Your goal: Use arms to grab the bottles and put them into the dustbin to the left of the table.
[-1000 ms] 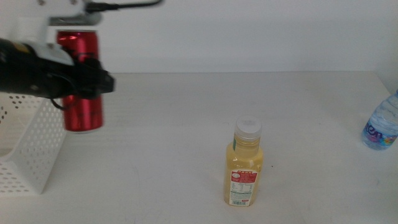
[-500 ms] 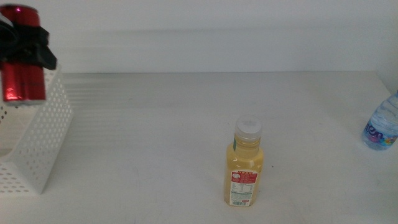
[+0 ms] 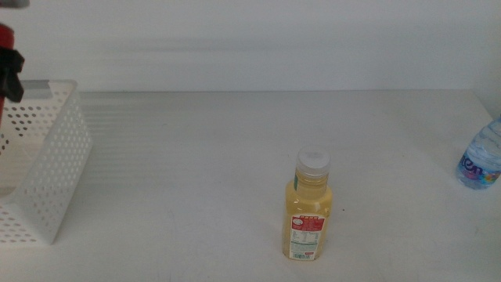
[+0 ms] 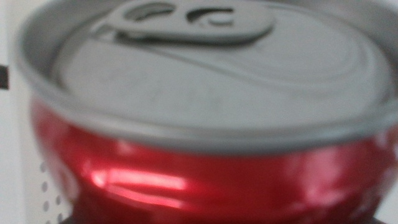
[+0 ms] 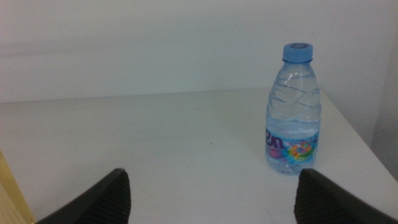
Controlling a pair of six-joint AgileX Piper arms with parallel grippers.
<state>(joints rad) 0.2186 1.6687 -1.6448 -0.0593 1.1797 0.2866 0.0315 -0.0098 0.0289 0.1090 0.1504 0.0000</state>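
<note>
White matte table (image 3: 196,172) runs back to a pale wall. At its left edge the left gripper (image 3: 11,74) is clamped on the red soda can (image 4: 199,155), held above the dustbin (image 3: 47,180); the can's grey lid and pull tab fill the left wrist view. That white dustbin has round-holed sides. Mid-table stands the yellow juice bottle (image 3: 308,207), white-capped. By the right edge stands the clear water bottle (image 5: 293,109), blue-capped, beyond the right gripper (image 5: 211,202), whose jaws are spread apart.

The juice bottle (image 3: 308,206) stands mid-table (image 3: 196,172), dustbin (image 3: 48,180) far left, water bottle (image 3: 479,157) far right.
</note>
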